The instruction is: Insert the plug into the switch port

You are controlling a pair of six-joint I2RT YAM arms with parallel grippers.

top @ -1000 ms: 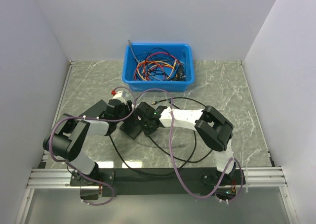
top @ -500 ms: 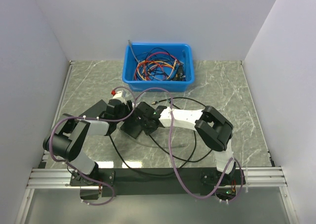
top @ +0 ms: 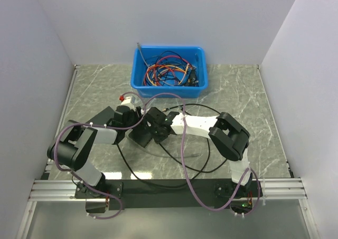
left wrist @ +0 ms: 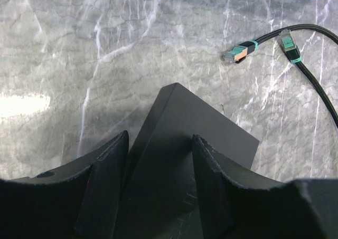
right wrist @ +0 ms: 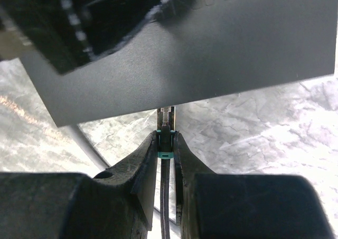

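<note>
The switch (left wrist: 185, 144) is a flat black box; it also shows in the top view (top: 141, 137) and fills the upper part of the right wrist view (right wrist: 211, 54). My left gripper (left wrist: 160, 154) is half open around the switch, a finger on each side. My right gripper (right wrist: 167, 139) is shut on a plug (right wrist: 166, 128) with a teal collar on a black cable. The plug's clear tip touches the switch's lower edge; the port itself is hidden. In the top view both grippers meet at the switch, the right gripper (top: 157, 129) from the right.
A blue bin (top: 138, 82) of tangled cables stands at the back. Two loose teal-collared plugs (left wrist: 240, 51) lie on the marble table beyond the switch. Black cable loops (top: 200, 165) lie on the table by the right arm. White walls close in three sides.
</note>
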